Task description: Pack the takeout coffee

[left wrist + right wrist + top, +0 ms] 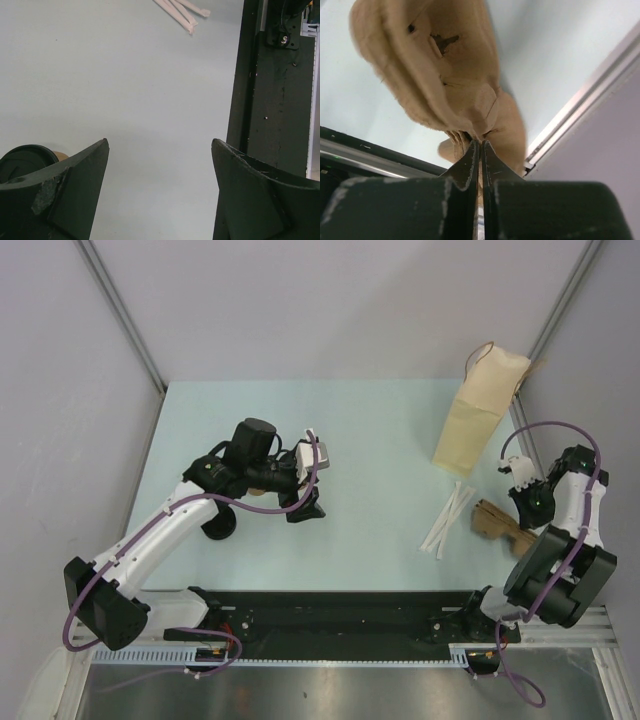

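Pale table [150, 75]; left tool [159, 141] apart, black lid [25, 155] half-hidden behind it; right tool [479, 142] pinched on blurred pulp tray [445, 75].

One paper bag [478, 415], one pulp tray [495, 522], what looks like three wrapped straws [447, 520], one coffee cup, and one loose black lid [25, 156] that I can see.

Black lid [25, 155] beside wide-apart fingers [80, 190], straws [182, 10] beyond

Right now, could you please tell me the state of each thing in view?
Left gripper: open, empty.
Right gripper: shut on pulp tray.
Pulp tray: pinched at its edge.
Coffee cup: not lidded, not gripped.
Paper bag: standing upright.
Straws: wrapped, lying flat.
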`<state>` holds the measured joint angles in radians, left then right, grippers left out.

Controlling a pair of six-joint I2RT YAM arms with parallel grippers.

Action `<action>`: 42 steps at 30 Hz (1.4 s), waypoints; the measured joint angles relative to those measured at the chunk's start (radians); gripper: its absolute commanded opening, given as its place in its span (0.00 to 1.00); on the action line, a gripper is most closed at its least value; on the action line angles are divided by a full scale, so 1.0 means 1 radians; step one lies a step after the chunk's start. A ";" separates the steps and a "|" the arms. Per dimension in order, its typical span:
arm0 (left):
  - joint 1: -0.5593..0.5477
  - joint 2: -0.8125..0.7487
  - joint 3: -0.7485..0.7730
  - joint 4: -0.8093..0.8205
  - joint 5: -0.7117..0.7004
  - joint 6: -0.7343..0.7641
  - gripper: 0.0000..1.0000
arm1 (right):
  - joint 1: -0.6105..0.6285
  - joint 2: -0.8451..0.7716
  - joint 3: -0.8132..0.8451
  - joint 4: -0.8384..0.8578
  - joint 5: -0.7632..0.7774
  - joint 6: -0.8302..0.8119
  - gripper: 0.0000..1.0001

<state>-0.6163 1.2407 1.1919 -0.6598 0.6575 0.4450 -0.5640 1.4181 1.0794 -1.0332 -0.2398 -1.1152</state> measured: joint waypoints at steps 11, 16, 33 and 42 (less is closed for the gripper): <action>0.000 0.000 0.000 0.000 0.000 0.000 0.89 | 0.003 -0.187 -0.026 0.044 0.015 -0.002 0.00; 0.000 0.000 -0.001 0.002 0.000 -0.001 0.89 | 0.026 -0.235 -0.085 0.130 0.043 -0.002 0.00; -0.341 0.034 -0.180 0.520 -0.129 0.103 0.96 | 0.072 -0.246 -0.163 0.176 0.024 0.016 0.00; -0.405 0.475 -0.145 1.029 -0.110 0.327 1.00 | 0.021 -0.254 -0.163 0.149 -0.031 -0.037 0.00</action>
<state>-1.0210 1.7153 1.0466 0.3695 0.5476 0.7715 -0.5430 1.1637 0.9165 -0.8841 -0.2710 -1.1522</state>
